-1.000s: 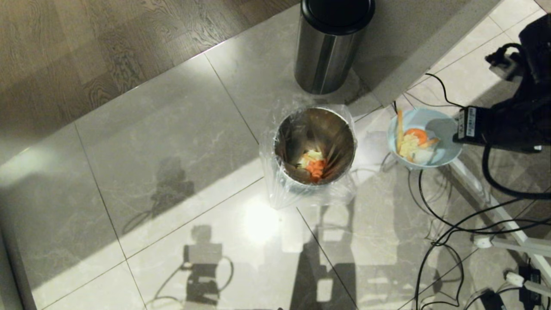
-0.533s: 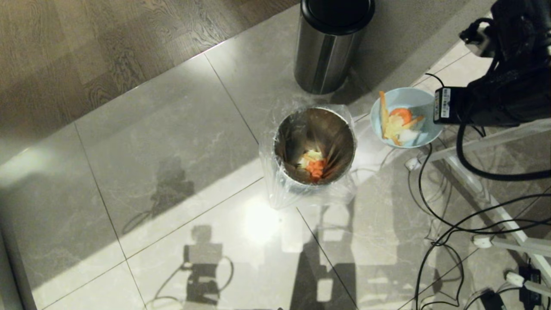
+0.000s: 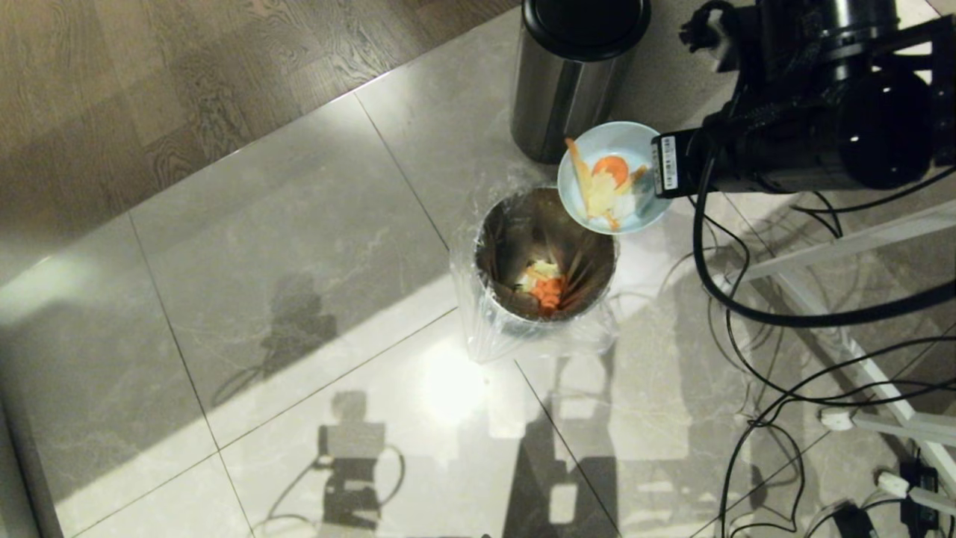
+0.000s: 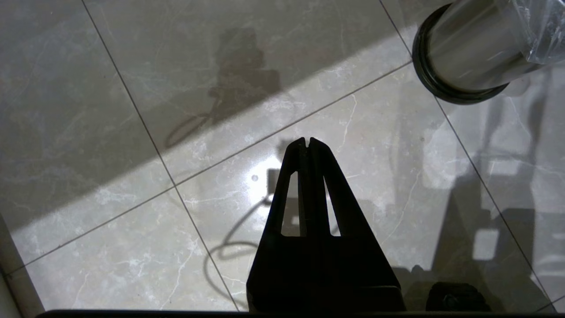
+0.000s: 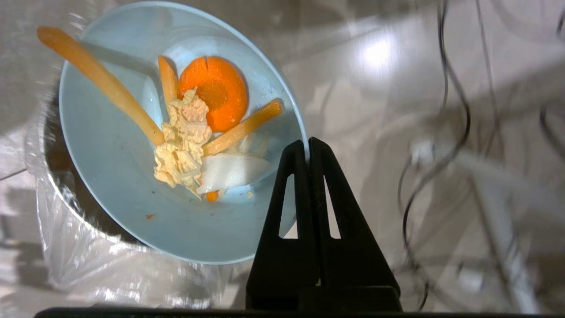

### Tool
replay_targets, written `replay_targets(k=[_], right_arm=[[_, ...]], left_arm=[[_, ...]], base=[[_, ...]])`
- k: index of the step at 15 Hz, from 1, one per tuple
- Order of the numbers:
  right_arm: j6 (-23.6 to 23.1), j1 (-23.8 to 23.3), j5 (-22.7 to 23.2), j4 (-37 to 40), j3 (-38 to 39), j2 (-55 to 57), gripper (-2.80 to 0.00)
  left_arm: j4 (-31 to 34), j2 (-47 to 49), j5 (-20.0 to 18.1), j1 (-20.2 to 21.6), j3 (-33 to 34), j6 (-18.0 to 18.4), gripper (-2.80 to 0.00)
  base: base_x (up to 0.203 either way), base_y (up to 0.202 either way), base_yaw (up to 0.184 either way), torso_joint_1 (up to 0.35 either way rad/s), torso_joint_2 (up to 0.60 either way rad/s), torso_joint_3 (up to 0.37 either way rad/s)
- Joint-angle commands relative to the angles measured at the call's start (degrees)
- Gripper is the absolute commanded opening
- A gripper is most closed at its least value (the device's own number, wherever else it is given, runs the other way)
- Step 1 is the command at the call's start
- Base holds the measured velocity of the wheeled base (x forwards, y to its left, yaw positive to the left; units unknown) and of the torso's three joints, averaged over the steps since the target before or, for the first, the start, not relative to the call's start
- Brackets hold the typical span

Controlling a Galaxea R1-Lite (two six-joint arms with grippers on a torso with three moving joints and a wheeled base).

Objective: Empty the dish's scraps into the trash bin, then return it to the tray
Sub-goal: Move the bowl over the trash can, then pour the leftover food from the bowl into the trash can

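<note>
The dish [image 3: 627, 139], a small light-blue bowl, hangs over the far right rim of the trash bin [image 3: 487, 246]. It holds the scraps [image 3: 606, 183]: a carrot slice, orange strips and pale bits. My right gripper [image 3: 656, 183] is shut on the dish's right rim. In the right wrist view the gripper [image 5: 307, 145] pinches the rim of the dish [image 5: 114, 185], with the scraps [image 5: 185, 137] inside and the lined trash bin [image 5: 88, 265] beneath. More scraps lie in the bin's bottom. My left gripper [image 4: 307, 142] is shut and empty, parked over the floor near the trash bin [image 4: 468, 57]. The tray is out of view.
A taller black-lidded steel bin [image 3: 571, 75] stands just behind the trash bin. Black cables [image 3: 762, 388] and white frame legs [image 3: 859, 359] crowd the floor at the right. Tiled floor spreads to the left, with wood flooring [image 3: 149, 75] beyond.
My right arm has carried the dish from the right of the trash bin leftward and away from me, to over the bin's far right rim. The scraps have stayed in the dish.
</note>
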Motion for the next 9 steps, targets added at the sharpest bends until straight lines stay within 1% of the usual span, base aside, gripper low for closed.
replay_targets(k=[1, 3, 5, 7, 9], right_arm=[[-7.05, 0.95, -0.18, -5.43, 0.78, 1.26, -2.8], [-13.16, 1.42, -0.1, -9.71, 2.19, 1.49, -2.8], [-18.22, 2.06, -0.09, -16.01, 5.92, 1.25, -2.8], [-23.64, 2.65, -0.03, -25.05, 10.2, 1.05, -2.8], [-31.57, 3.35, 0.17, -35.87, 14.37, 0.91, -2.8]], left_arm=[[-0.05, 0.06, 0.04, -0.01, 0.0, -0.04, -2.8], [-0.05, 0.06, 0.04, -0.01, 0.0, -0.04, -2.8], [-0.05, 0.06, 0.04, 0.07, 0.0, -0.04, -2.8], [-0.05, 0.06, 0.04, -0.01, 0.0, -0.04, -2.8], [-0.05, 0.06, 0.04, -0.01, 0.0, -0.04, -2.8]], base=[[0.0, 0.0, 0.0, 0.0, 0.0, 0.0], [0.0, 0.0, 0.0, 0.0, 0.0, 0.0], [0.0, 0.0, 0.0, 0.0, 0.0, 0.0], [0.0, 0.0, 0.0, 0.0, 0.0, 0.0], [0.0, 0.0, 0.0, 0.0, 0.0, 0.0]])
